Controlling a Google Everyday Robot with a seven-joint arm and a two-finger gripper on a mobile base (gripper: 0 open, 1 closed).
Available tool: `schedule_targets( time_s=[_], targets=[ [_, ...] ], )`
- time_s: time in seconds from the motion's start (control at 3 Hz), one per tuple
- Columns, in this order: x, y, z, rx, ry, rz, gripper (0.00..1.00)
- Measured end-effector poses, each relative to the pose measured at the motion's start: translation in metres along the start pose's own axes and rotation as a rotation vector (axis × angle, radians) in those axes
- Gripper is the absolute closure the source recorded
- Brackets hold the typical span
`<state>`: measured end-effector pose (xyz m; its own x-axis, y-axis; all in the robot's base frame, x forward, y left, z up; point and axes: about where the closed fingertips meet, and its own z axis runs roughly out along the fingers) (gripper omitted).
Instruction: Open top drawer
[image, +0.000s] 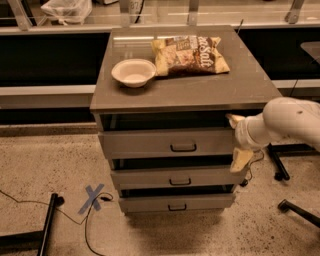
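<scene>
A blue tape cross (93, 197) marks the floor, down-left of the cream two-finger gripper (236, 140). The gripper's fingers are spread apart, one above the other, at the right end of the tall grey top drawer (150, 143). Farther up-left sit a round white bowl (133, 72) and a crinkled chip bag (189, 55).

Speckled floor (40, 160), blue tape cross (93, 197), black cable (85, 225), grey ledge (45, 93) behind.

Count: 3 grey drawers, i.e. 1 top drawer (150, 143), 1 middle drawer (150, 178), 1 bottom drawer (150, 203). 1 bowl (133, 72). 1 chip bag (190, 55). 1 tape X (92, 197), floor, 8 o'clock. 1 gripper (238, 141), 3 o'clock off the top drawer.
</scene>
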<state>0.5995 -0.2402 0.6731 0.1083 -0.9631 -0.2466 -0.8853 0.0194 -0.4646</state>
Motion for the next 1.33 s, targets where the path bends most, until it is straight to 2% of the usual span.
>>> schedule_targets(
  time_s=[0.33, 0.67, 1.0, 1.33],
  targets=[
    [0.003, -0.019, 0.014, -0.033, -0.008, -0.02, 0.0],
    [0.01, -0.023, 0.034, -0.071, -0.006, -0.005, 0.13],
    [0.009, -0.02, 0.037, -0.094, -0.011, 0.017, 0.36],
    [0.005, 0.002, 0.027, -0.14, -0.019, 0.051, 0.42]
  ],
)
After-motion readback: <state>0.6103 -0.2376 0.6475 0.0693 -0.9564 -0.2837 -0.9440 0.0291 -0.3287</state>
